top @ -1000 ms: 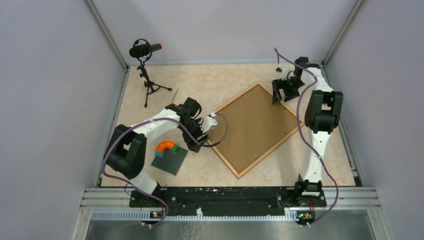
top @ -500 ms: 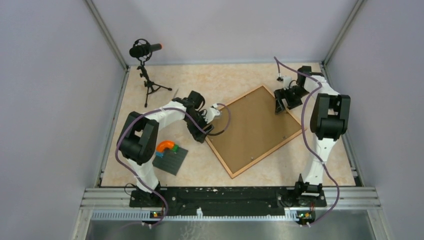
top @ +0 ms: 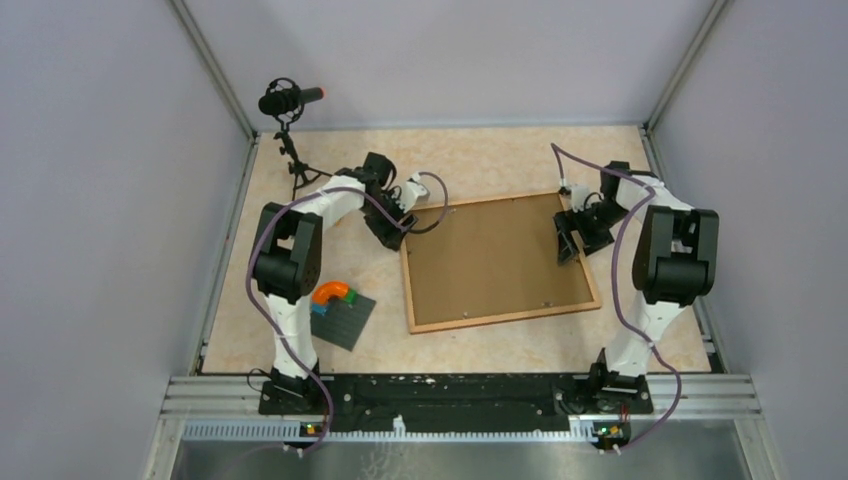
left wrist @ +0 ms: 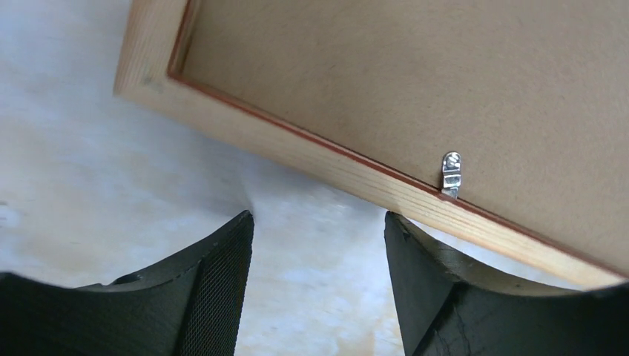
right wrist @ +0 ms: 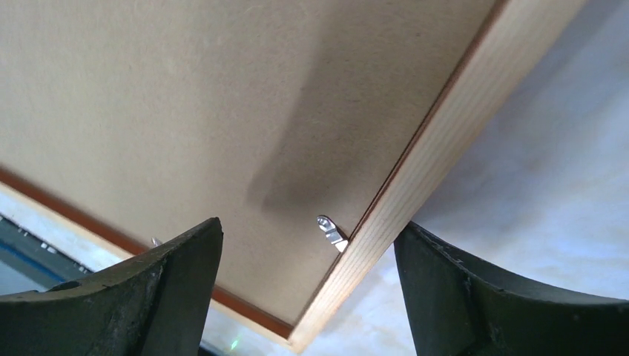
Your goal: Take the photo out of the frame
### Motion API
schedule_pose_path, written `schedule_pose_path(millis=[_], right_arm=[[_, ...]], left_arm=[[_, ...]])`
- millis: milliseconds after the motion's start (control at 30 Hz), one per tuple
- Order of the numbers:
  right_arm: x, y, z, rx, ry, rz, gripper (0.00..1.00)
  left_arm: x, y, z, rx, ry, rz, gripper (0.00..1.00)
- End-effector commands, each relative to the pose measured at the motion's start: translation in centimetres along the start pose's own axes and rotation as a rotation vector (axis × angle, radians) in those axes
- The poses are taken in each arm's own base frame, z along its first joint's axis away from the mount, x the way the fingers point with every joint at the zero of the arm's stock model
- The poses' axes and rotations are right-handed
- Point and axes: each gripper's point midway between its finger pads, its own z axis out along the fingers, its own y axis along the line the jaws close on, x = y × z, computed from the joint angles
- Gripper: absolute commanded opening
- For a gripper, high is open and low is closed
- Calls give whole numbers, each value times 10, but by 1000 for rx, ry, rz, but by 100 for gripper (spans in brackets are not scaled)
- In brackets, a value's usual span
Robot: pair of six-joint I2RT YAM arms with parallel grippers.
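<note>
The frame (top: 495, 262) lies face down on the table, its brown fibreboard back up and its sides nearly square to the table. The photo is hidden under that back. My left gripper (top: 398, 232) is open at the frame's far left corner; in the left wrist view its right fingertip (left wrist: 404, 241) sits against the pale wooden border (left wrist: 326, 167), near a small metal clip (left wrist: 450, 172). My right gripper (top: 566, 240) is open over the frame's right side. In the right wrist view its jaws (right wrist: 309, 224) straddle the border (right wrist: 415, 185) beside another clip (right wrist: 331, 231).
A microphone on a small tripod (top: 290, 100) stands at the far left. A grey studded baseplate (top: 340, 320) with an orange arch piece (top: 332, 292) lies near the left arm. Enclosure walls close three sides, and a metal rail (top: 450, 390) runs along the near edge.
The frame has swung clockwise from a diamond position to nearly square with the table. My left gripper moved farther back with its corner; my right gripper came nearer along the right side.
</note>
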Motion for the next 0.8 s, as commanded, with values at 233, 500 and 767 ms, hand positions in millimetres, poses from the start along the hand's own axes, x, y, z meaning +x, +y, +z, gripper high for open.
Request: schedule_pose_path(millis=[233,500,767], right_arm=[[29,65,-10,-212,40,46,83],[7,60,-49,-147,-62,35,84],[-66,44,-132,27,-319,-60,88]], left_arm=[[-79,32,-34,-62,-224,-29,71],[-61,80,-101,-240,-263,-231,75],[2,145,-105,-389,-248,-427,74]])
